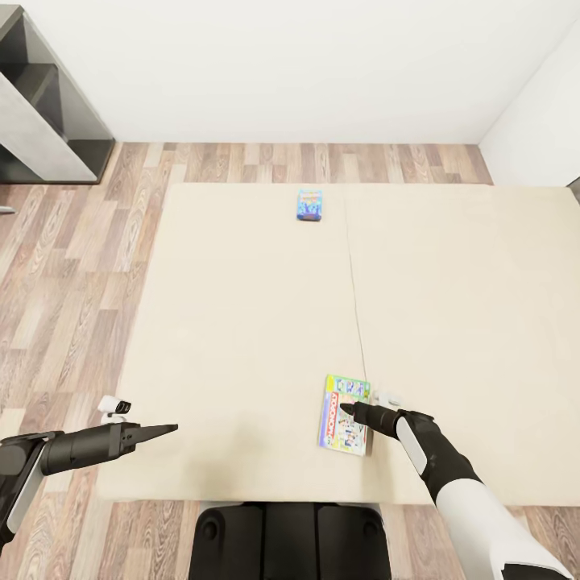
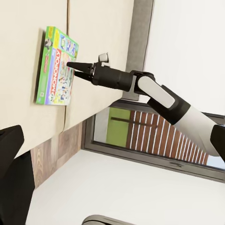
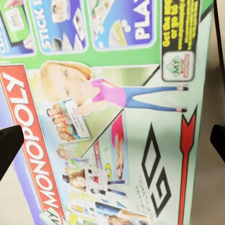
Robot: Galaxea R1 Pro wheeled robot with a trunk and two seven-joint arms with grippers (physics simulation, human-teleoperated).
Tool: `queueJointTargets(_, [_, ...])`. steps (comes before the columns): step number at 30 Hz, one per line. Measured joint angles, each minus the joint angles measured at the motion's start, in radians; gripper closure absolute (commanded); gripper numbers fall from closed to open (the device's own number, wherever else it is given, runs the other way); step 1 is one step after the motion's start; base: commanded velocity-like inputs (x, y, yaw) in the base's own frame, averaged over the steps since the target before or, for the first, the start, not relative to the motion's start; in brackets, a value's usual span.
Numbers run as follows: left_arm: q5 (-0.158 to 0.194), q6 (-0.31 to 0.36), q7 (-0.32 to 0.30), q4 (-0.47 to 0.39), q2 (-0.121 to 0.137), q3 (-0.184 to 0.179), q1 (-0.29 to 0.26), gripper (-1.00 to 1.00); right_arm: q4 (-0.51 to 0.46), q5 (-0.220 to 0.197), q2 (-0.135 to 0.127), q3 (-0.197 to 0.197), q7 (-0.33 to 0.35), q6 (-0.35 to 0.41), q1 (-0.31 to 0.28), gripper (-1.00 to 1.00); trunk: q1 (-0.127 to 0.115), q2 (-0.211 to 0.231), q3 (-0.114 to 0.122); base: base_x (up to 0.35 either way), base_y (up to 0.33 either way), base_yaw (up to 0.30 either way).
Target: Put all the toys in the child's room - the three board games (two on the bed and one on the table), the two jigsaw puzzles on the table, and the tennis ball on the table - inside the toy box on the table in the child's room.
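Two board games in view, both lying flat on the bed (image 1: 242,322), well apart from each other.

Small blue board game (image 1: 309,205):
- Lying near the far edge of the beige mattress cover, just beside the seam running down the cover.
- Sitting clear of both arms.

Larger green-edged board game (image 1: 345,415):
- Lying near the close edge of the bed, just beside the same seam.
- Displaying a red "MONOPOLY" band along one long side in the right wrist view and the left wrist view.

Right gripper (image 1: 346,409):
- Hovering directly over the larger green-edged board game, pointing down at its cover.
- Holding nothing; spreading wide, with the dark fingertips (image 3: 9,147) showing at opposite edges of the right wrist view and the printed cover lying between them.
- Contact with the cover: cannot tell.

Left gripper (image 1: 171,428):
- Reaching out level over the close left corner of the bed, well apart from both boxes.
- Carrying nothing; tapering to a single point in the head view, so wide or narrow cannot be told.

Surroundings:
- Wood-plank floor (image 1: 72,266) bordering the bed on the left and far sides.
- Dark shelf unit (image 1: 40,105) standing against the white wall at the far left.
- Dark-framed window (image 2: 140,136) appearing beyond the right arm in the left wrist view.
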Motion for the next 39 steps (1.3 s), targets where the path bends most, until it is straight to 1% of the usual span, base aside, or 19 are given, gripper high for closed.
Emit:
queueJointTargets(8, [0.0, 0.0, 0.0, 0.0, 0.0, 0.0, 0.0, -1.0, 0.0, 0.0, 0.0, 0.0, 0.0, -0.001, 0.0, -1.0, 0.0, 0.0, -0.007, 0.0, 0.0, 0.0])
queueJointTargets(39, [0.0, 0.0, 0.0, 0.0, 0.0, 0.0, 0.0, -1.0, -0.008, 0.0, 0.002, 0.006, 0.002, -0.002, 0.0, -1.0, 0.0, 0.0, -0.007, 0.0, 0.0, 0.0])
